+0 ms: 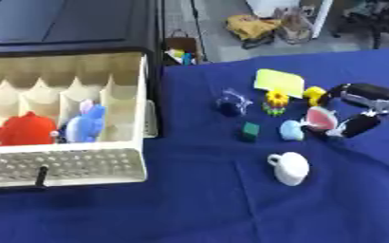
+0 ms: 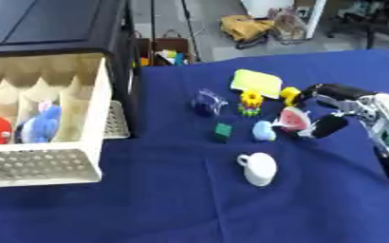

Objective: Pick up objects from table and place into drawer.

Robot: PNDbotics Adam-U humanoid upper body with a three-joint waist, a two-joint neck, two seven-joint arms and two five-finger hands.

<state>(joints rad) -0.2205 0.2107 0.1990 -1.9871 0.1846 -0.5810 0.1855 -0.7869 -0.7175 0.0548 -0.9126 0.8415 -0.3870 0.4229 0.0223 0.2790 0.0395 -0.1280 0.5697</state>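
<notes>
- My right hand (image 2: 327,124) is out over the blue cloth (image 2: 189,204), its dark fingers spread open at the watermelon-slice toy (image 2: 292,118).
- My left hand shows in neither view.
- The slice sits just at my fingertips, touching or nearly touching the pale blue toy (image 2: 263,130) on its inner side; I cannot tell which.
- I judge the slice light and stiff, likely smooth plastic or rubber, so it may slip. I would pinch it across its flat faces, not at the thin rind edge.
- Just beyond my hand lies a small yellow piece (image 2: 290,94); past that, the yellow-green pad (image 2: 257,81) and the sunflower toy (image 2: 250,102).
- Nearer me than my hand stands the white cup (image 2: 258,169), probably hard and easy to tip; its handle faces away from my hand.
- Further inward are a green block (image 2: 223,131) and a dark blue toy in clear wrap (image 2: 206,103).
- Well apart, far to my hand's left, the open white drawer (image 1: 73,166) already holds a red toy (image 1: 22,130) and a blue rabbit toy (image 1: 86,124).
</notes>
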